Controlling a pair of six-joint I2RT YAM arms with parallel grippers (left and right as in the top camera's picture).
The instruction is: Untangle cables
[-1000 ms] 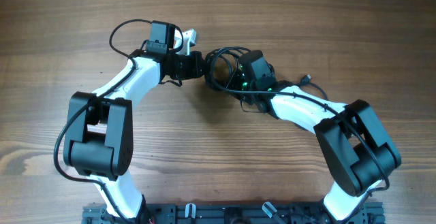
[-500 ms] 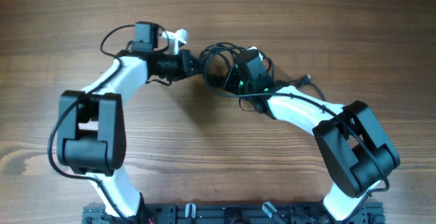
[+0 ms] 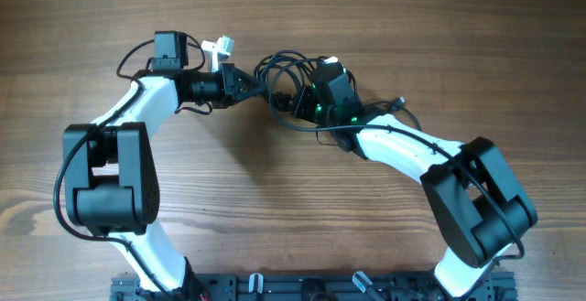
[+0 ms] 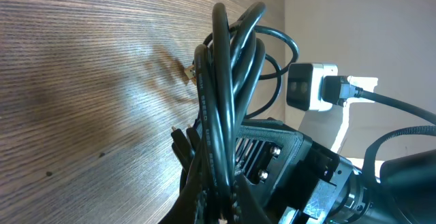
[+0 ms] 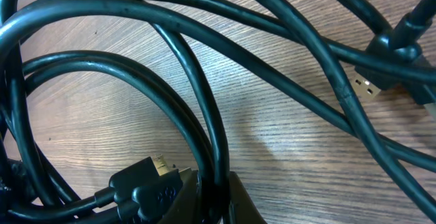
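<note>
The cables [image 3: 279, 74] form a knotted bundle of black loops between my two grippers, above the table's middle. My left gripper [image 3: 249, 84] is shut on the bundle's left side. In the left wrist view several strands [image 4: 222, 94] rise stacked out of the closed jaws [image 4: 219, 207]. My right gripper [image 3: 298, 100] is shut on the bundle's right side. There a couple of strands [image 5: 204, 129] pass between its fingers [image 5: 212, 198], with a black plug [image 5: 143, 182] just left of them. Another plug [image 5: 371, 86] lies at the upper right.
A loose cable tail with a plug [image 3: 404, 106] trails right, past the right forearm [image 3: 403, 145]. The right arm's wrist housing [image 4: 286, 159] sits very close to my left gripper. Bare wooden table [image 3: 293, 209] surrounds both arms.
My left arm has moved left and toward the far edge, drawing the bundle with it. The right gripper followed a little toward the far edge. Both grips held.
</note>
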